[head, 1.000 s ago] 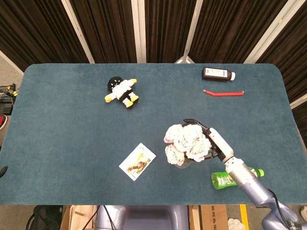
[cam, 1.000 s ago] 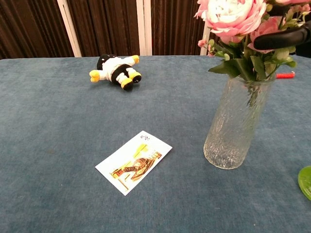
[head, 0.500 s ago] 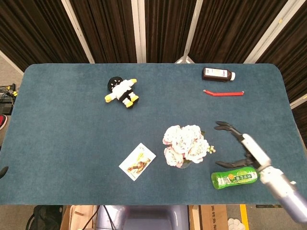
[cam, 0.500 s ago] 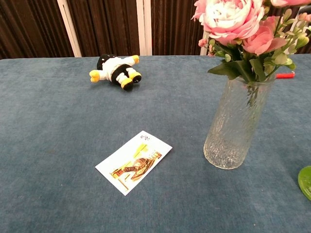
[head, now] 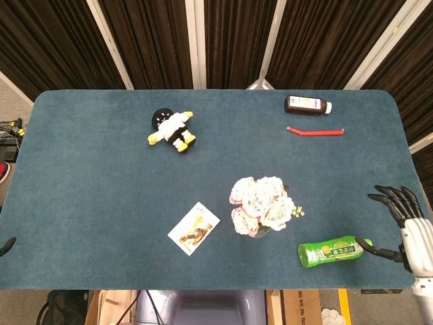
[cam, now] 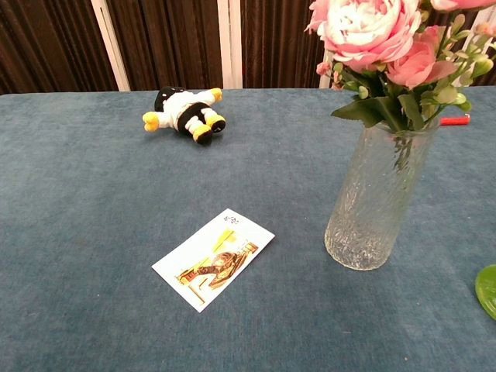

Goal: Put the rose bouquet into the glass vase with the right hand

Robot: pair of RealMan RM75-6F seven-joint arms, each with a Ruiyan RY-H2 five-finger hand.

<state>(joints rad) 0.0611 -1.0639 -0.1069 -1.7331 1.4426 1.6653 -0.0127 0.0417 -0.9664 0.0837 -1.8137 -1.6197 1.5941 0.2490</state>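
Note:
The pink and white rose bouquet (head: pixel 260 204) (cam: pixel 387 39) stands upright in the clear textured glass vase (cam: pixel 376 201), its stems down inside the glass. In the head view the blooms hide most of the vase (head: pixel 258 231). My right hand (head: pixel 404 220) hangs at the table's right edge, far from the vase, its fingers spread and holding nothing. It does not show in the chest view. A small dark tip at the left edge of the head view may belong to my left hand (head: pixel 5 245); its state is unreadable.
A green bottle (head: pixel 333 251) lies on its side between the vase and my right hand. A picture card (head: pixel 193 227) lies left of the vase. A penguin plush (head: pixel 171 130), a brown bottle (head: pixel 308 104) and a red stick (head: pixel 316 132) lie farther back.
My right hand let go of the bouquet and drew back to the right, past the green bottle, to the table's edge. The bouquet stays in the vase.

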